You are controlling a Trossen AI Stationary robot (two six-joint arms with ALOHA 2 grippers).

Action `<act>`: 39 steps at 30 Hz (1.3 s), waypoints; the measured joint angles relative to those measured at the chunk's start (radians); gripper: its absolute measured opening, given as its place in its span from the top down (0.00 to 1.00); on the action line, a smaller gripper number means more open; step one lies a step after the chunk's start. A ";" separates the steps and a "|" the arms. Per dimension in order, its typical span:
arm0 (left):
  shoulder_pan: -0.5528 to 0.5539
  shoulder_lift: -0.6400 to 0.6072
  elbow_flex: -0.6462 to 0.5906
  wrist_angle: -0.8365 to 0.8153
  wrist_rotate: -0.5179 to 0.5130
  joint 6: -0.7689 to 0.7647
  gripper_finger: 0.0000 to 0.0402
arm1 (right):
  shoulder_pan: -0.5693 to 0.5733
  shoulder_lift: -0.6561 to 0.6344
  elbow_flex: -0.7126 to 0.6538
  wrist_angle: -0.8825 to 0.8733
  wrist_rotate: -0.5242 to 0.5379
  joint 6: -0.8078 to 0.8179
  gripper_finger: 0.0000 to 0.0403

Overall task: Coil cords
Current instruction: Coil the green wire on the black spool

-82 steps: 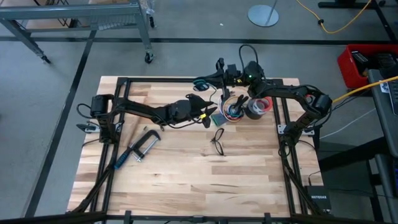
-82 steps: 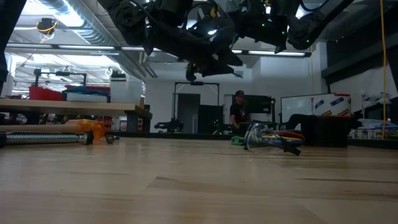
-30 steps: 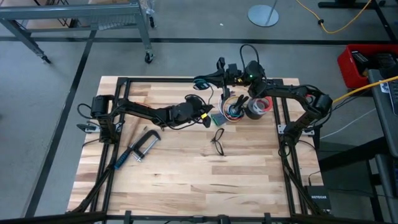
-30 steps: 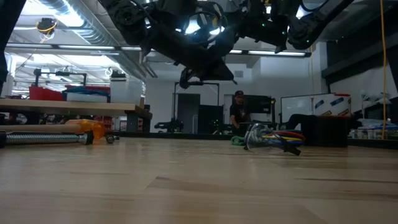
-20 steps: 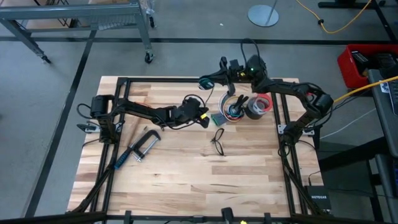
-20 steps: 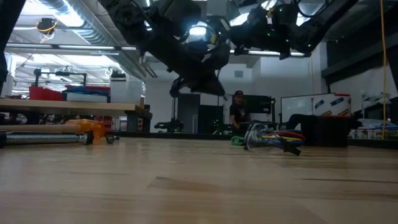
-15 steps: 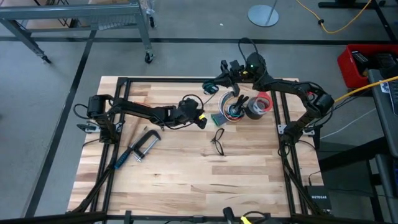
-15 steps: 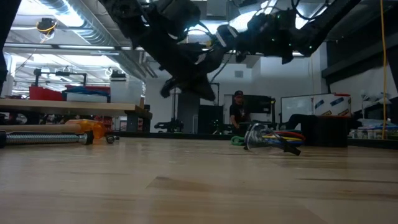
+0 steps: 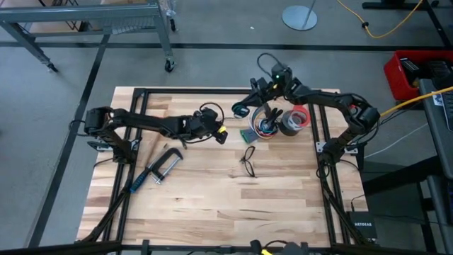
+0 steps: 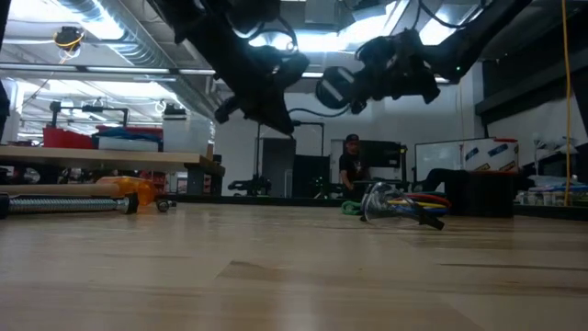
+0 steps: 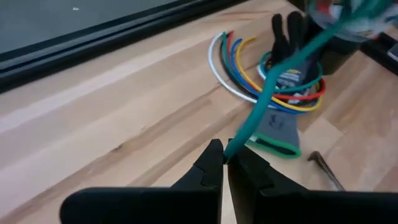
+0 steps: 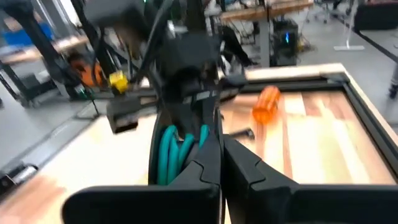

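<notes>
The cord is a thin teal cable. Part of it is wound into a small coil (image 12: 179, 149), on which my right gripper (image 9: 241, 110) is shut, above the table's far middle. From there a slack stretch (image 11: 273, 81) runs to my left gripper (image 9: 221, 133), which is shut on it a little left of the wire bundle and above the table. A small yellow piece (image 9: 222, 130) shows at the left gripper. My left gripper pinches the teal cord (image 11: 229, 149) between its two fingertips, at the near end of the slack stretch. The cord leaves the fingers roughly along them, rises clear of the table and runs in a slack curve to the other gripper. My right gripper holds the coil's teal loops (image 12: 186, 144), several turns together, beside its shut fingers. The fingers themselves hide the exact place of contact. The coil is lifted clear of the table.
A bundle of multicoloured wires (image 9: 267, 122) and a grey glove with a green cuff (image 11: 277, 127) lie under the slack cord. Tape rolls (image 9: 291, 123) sit to their right. Safety glasses (image 9: 248, 160) lie mid-table and a metal clamp (image 9: 157, 168) near the left.
My left gripper has drawn back toward the table's left edge with the cord's end. My right gripper has turned and shifted a little toward the near edge with the coil. The stretch of cord between them has lengthened and hangs a little slack.
</notes>
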 joint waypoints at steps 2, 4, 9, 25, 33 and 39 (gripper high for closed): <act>0.010 -0.007 -0.001 0.000 0.001 -0.001 1.00 | 0.025 -0.001 0.000 -0.062 0.051 -0.064 0.99; 0.022 -0.013 -0.001 0.013 0.009 -0.002 1.00 | 0.050 -0.001 0.000 -0.111 0.106 -0.119 0.99; 0.047 -0.017 -0.001 0.011 0.047 -0.031 1.00 | 0.116 -0.001 0.000 -0.205 0.294 -0.226 0.99; 0.066 -0.016 -0.001 0.109 0.250 -0.078 1.00 | 0.270 -0.002 0.000 -0.227 0.818 -0.280 0.99; 0.066 -0.016 -0.001 0.172 0.261 -0.078 1.00 | 0.293 -0.003 0.000 -0.202 0.845 -0.276 0.99; 0.065 -0.015 -0.002 0.207 0.265 -0.072 1.00 | 0.305 -0.003 0.000 -0.195 0.839 -0.276 0.99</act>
